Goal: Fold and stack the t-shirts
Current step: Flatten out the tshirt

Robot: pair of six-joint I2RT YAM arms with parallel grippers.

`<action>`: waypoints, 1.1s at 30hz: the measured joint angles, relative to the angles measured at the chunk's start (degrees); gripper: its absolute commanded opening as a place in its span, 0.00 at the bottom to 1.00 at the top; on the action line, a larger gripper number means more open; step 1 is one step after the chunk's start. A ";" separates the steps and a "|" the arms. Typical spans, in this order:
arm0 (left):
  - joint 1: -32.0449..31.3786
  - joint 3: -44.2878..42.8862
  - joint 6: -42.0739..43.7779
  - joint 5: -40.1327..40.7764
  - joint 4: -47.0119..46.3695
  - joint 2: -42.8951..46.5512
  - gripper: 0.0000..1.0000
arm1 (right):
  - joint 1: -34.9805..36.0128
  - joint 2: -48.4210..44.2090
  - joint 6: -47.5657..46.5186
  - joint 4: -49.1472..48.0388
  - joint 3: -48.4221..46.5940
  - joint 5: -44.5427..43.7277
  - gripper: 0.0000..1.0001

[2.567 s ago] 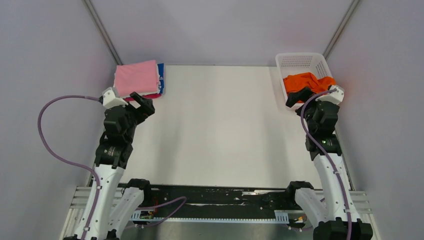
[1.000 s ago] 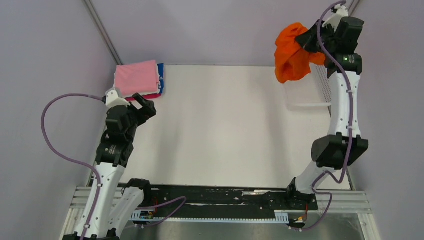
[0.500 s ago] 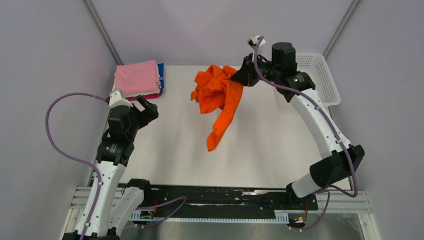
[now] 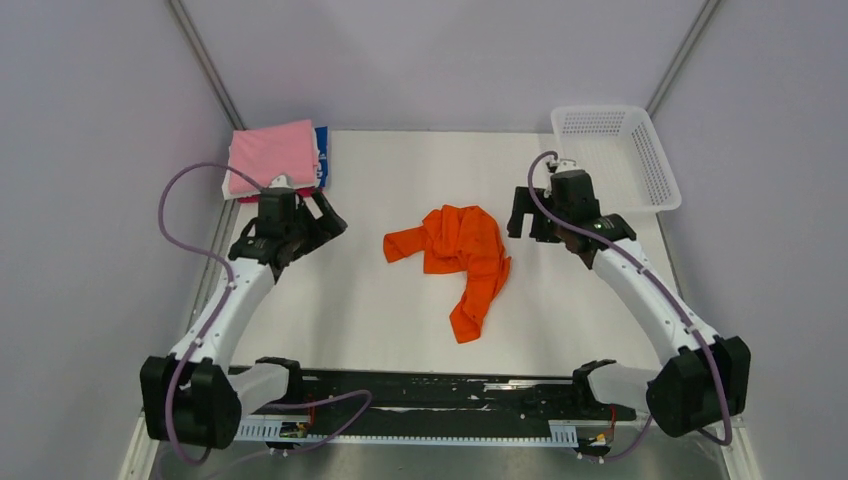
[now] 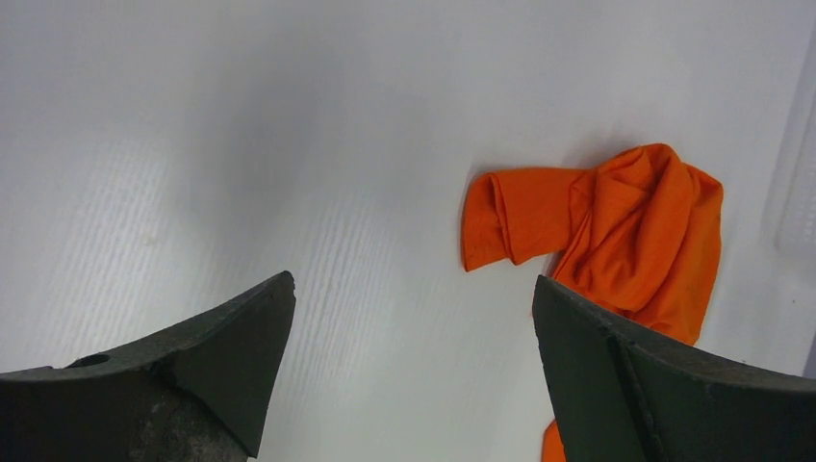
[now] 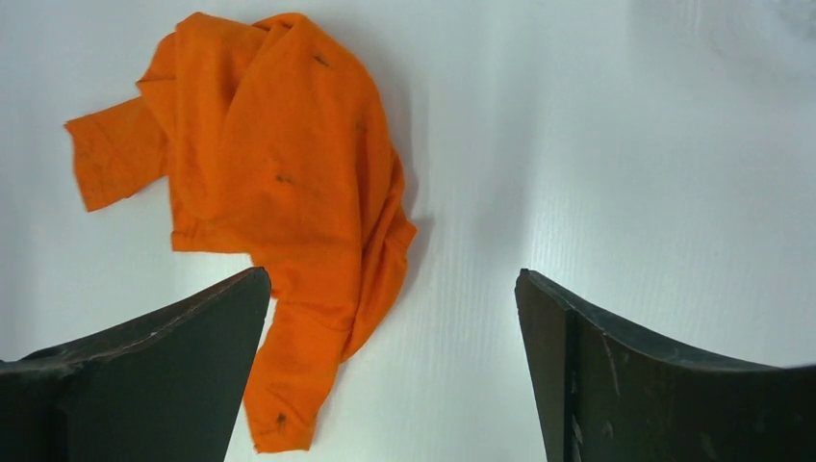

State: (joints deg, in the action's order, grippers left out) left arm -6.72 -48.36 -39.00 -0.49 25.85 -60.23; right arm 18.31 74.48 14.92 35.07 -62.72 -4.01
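From overhead, found the orange t-shirt (image 4: 455, 250) crumpled at the middle of the table (image 4: 380, 320), well apart from every edge, with one short end pointing to 9 o'clock and a long end trailing toward 6 o'clock. Noted bare white surface all round it. Spotted the folded stack of t-shirts (image 4: 275, 155), pink on top, at the 10 o'clock corner, tight to the left edge, and the white mesh basket (image 4: 665, 170) at the 2 o'clock corner. Placed the left gripper (image 4: 318, 218) at 9 o'clock of the orange t-shirt, just beside the stack, and the right gripper (image 4: 528, 215) at 2 o'clock of it, near but apart, with the basket behind. Through the left wrist camera, saw the left gripper (image 5: 414, 289) spread wide and holding nothing, over bare table, with the orange t-shirt (image 5: 625, 221) off at 2 o'clock. Through the right wrist camera, saw the right gripper (image 6: 390, 274) likewise gaping and unladen, with the speckled orange t-shirt (image 6: 279, 154) at 10 o'clock, its lower end reaching in beside the left finger, and plain table from 12 to 3 o'clock.
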 measured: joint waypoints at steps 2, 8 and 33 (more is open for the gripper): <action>-1.27 -0.09 -0.26 -2.23 -1.77 -5.35 1.00 | 0.07 -4.90 2.91 -0.17 3.32 1.68 1.00; -8.92 -6.03 0.24 -4.24 -4.52 -23.04 0.99 | 4.72 -13.11 9.90 -0.39 13.09 8.35 1.00; -18.43 -18.47 2.16 -4.00 -9.05 -46.88 0.13 | 35.52 8.81 19.34 -2.01 16.09 -9.70 0.66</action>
State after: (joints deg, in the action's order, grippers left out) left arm -25.15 -66.83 -36.84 -4.49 16.80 -107.11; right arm 53.82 83.29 34.26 33.06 -46.63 -13.72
